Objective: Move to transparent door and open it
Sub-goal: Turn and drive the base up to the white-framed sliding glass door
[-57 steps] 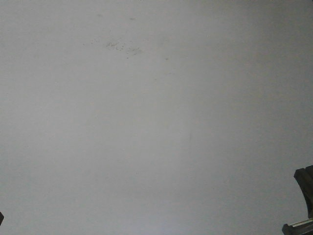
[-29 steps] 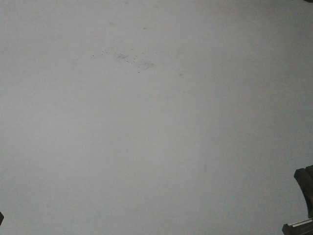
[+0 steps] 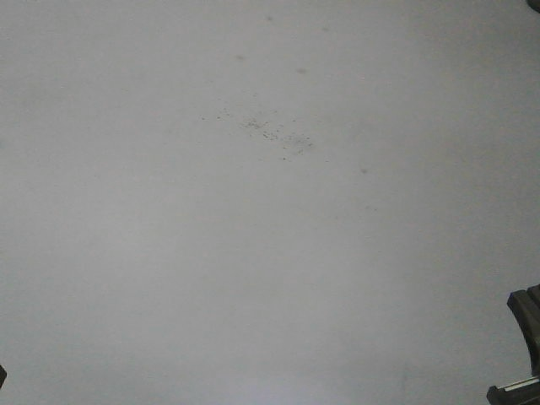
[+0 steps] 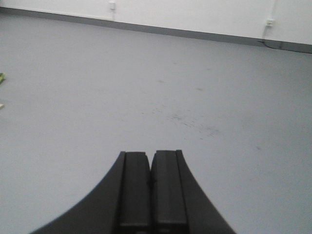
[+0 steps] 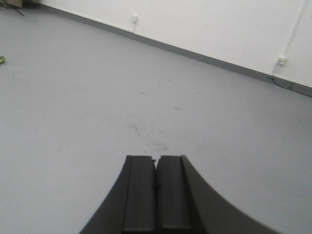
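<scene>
The left tool (image 4: 151,181) and the right tool (image 5: 156,184) both hang over bare grey floor (image 3: 270,270), each pressed tight together and holding nothing. Ahead of them lies a patch of dark specks (image 3: 274,133), and farther off stands a white wall (image 4: 195,13) with a grey skirting (image 4: 170,32). The transparent door shows in none of the views.

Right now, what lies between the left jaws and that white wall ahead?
Only bare grey floor with a patch of dark specks, then grey skirting under the wall, seen in the left wrist view.
</scene>
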Tool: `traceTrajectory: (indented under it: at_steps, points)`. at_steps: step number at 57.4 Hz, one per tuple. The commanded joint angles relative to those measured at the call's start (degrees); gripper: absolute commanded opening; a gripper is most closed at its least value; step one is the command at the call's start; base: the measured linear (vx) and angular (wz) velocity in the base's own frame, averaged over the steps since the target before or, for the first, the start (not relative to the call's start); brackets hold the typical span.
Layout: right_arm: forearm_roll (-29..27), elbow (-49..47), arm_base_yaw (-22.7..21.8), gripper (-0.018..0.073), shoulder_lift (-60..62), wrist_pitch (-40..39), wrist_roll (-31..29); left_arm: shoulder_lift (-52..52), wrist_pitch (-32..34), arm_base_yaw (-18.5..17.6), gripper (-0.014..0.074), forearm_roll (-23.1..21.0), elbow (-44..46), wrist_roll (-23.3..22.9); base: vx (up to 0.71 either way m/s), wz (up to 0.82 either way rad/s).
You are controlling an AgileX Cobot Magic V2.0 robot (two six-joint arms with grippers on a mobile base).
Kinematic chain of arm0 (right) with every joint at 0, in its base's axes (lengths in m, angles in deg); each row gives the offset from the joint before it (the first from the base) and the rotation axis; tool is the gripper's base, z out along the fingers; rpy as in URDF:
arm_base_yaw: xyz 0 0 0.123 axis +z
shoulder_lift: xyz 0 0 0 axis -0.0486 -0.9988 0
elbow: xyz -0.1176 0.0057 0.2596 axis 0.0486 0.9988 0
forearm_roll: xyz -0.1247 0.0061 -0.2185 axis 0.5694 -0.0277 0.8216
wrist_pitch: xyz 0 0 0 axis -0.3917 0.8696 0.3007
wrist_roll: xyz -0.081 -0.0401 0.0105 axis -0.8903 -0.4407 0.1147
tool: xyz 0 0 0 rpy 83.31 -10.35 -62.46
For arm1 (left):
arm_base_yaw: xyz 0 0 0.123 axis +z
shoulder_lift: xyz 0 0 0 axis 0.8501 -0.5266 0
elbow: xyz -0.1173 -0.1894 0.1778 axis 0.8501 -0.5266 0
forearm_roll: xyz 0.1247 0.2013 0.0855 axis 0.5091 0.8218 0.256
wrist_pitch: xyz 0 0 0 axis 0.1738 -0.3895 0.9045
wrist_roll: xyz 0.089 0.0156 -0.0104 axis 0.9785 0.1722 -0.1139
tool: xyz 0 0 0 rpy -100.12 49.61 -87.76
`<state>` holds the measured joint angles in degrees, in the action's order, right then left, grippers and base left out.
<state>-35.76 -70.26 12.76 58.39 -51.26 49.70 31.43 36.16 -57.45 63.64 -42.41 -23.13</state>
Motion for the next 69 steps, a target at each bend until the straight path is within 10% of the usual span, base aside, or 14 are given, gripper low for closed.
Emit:
traceTrajectory:
  at_steps: [1,69]
  points:
    - [0.31,0.26,-0.37,-0.0004,0.87,-4.85,-0.41,0.83,4.68,-0.21,-0.0006,-0.65,-0.85,-0.30,0.55,0.40]
    - [0.31,0.26,-0.37,-0.0004,0.87,-4.85,-0.41,0.83,4.68,-0.21,-0.0006,-0.65,-0.85,-0.30,0.53,0.58]
